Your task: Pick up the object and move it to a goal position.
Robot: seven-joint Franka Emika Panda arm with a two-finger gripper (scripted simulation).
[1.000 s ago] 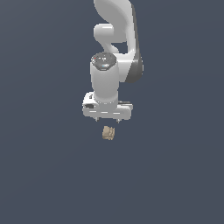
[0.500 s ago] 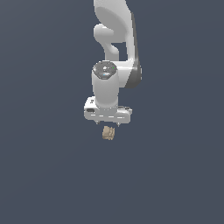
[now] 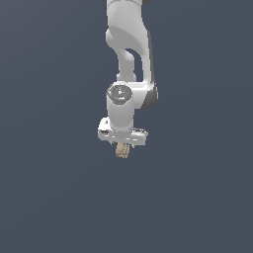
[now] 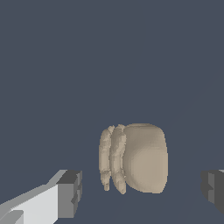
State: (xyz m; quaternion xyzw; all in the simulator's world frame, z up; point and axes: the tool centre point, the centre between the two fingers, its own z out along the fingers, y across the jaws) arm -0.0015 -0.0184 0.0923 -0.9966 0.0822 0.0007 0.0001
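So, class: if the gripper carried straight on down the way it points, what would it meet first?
Probably the tan block: it sits between the open gripper's fingers, untouched, just below them in the exterior view.

In the exterior view the top of the arm [image 3: 127, 44] runs off the picture's upper edge, so its base is out of sight. The gripper [image 3: 122, 144] hides its own fingertips behind its white body, and the tan block [image 3: 122, 150] below it is too small to show its ridges or whether anything touches it. In the wrist view both fingers [image 4: 70, 194] are cut off by the picture's edges, one showing only a dark pad.
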